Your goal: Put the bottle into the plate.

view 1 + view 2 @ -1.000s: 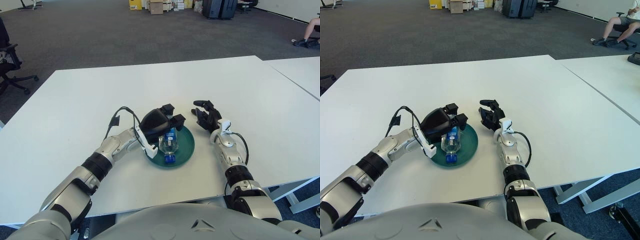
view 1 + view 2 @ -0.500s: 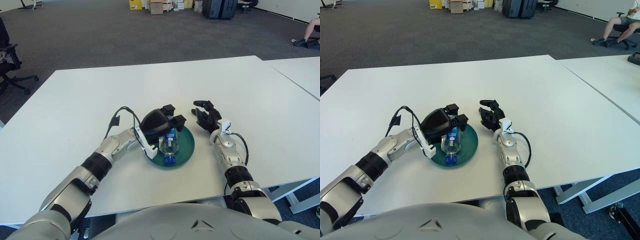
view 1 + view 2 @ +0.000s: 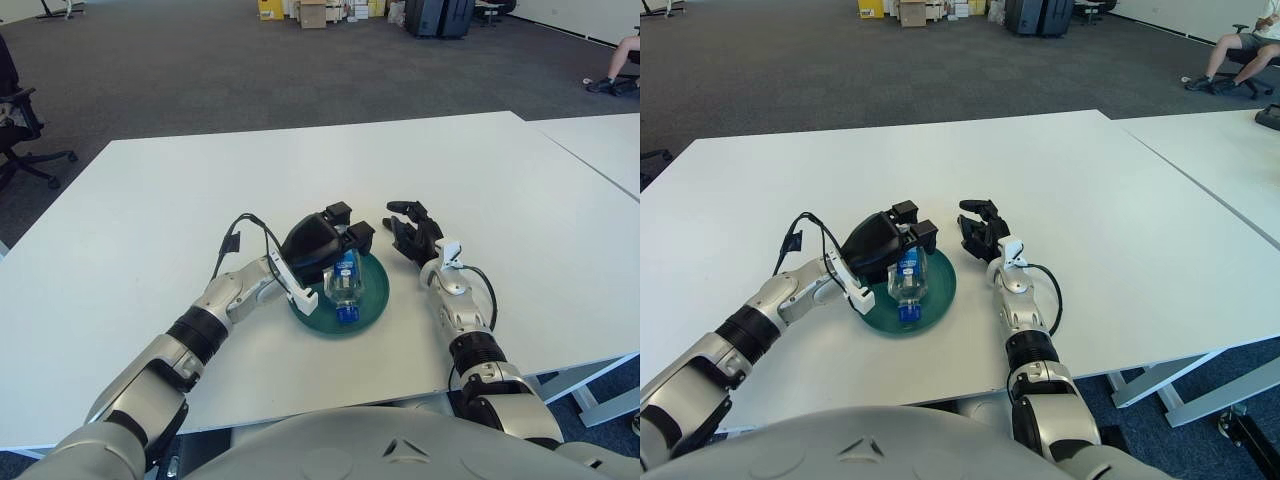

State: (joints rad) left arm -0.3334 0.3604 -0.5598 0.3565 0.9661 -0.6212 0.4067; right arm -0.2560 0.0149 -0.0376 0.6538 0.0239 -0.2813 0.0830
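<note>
No legible text anywhere. The bottle (image 3: 346, 285) carried a blue label, but its lettering could not be made out. Boxes (image 3: 312, 12) at the far wall showed no readable markings.

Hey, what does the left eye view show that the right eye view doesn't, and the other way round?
Left eye only: most of an office chair at the far left. Right eye only: a black item at the right edge, on the neighbouring table. Both: the bottle lying in the green plate, the left hand over its far end, and the right hand just right of the plate.
</note>
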